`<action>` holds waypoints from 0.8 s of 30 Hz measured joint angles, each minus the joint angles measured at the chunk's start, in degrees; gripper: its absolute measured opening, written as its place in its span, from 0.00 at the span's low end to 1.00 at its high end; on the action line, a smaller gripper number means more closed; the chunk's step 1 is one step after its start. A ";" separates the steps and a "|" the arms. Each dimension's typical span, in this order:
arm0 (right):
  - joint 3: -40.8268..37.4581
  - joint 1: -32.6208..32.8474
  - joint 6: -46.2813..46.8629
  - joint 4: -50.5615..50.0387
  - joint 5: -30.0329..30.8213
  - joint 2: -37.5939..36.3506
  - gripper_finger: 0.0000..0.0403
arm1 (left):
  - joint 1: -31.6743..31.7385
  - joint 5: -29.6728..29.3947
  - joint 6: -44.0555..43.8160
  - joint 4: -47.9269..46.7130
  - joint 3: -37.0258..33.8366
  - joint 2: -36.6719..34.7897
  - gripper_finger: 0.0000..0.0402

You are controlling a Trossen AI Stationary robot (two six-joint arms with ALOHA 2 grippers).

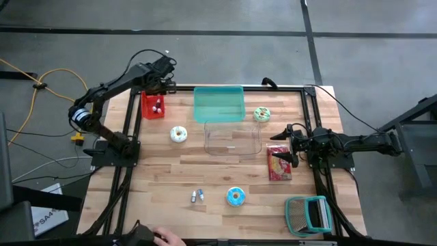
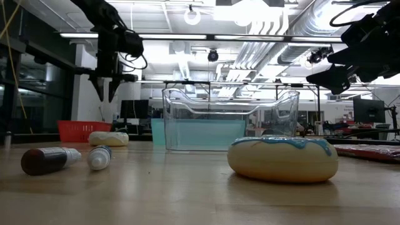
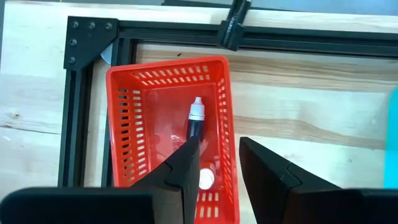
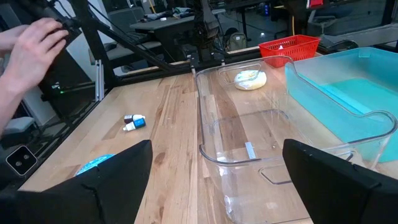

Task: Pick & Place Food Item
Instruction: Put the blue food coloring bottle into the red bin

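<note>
My left gripper [image 3: 221,168] hangs open above the red basket [image 1: 153,106] at the table's far left corner and holds nothing. In the basket lie a dark bottle with a white cap [image 3: 196,121] and a second small bottle [image 3: 207,177]. A white-frosted donut [image 1: 179,134] rests on the table near the basket. A green donut [image 1: 261,114] and a blue-frosted donut [image 1: 235,197] lie farther off. My right gripper [image 4: 217,180] waits open at the right edge, pointing level at the clear container [image 1: 232,139].
A teal tub [image 1: 218,104] stands behind the clear container. A red snack packet [image 1: 278,162] lies under my right gripper, two small bottles [image 1: 197,197] lie near the front, and a teal rack [image 1: 307,214] is at the front right. A person's hand [image 1: 164,238] shows at the near edge.
</note>
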 joint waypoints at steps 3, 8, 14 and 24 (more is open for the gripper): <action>-0.01 0.02 0.00 0.00 -0.02 0.02 0.87 | -0.37 -0.03 0.00 0.00 0.00 -0.13 0.27; 0.01 -0.01 0.00 0.00 0.00 0.01 0.87 | -0.91 0.51 1.10 0.00 0.00 -0.13 0.27; -0.01 0.02 0.00 0.00 0.01 0.02 0.87 | -2.97 2.16 4.89 0.00 0.00 -0.13 0.27; -0.01 -0.01 0.00 0.00 0.00 0.00 0.87 | -11.62 6.12 8.00 -0.06 0.00 -0.13 0.27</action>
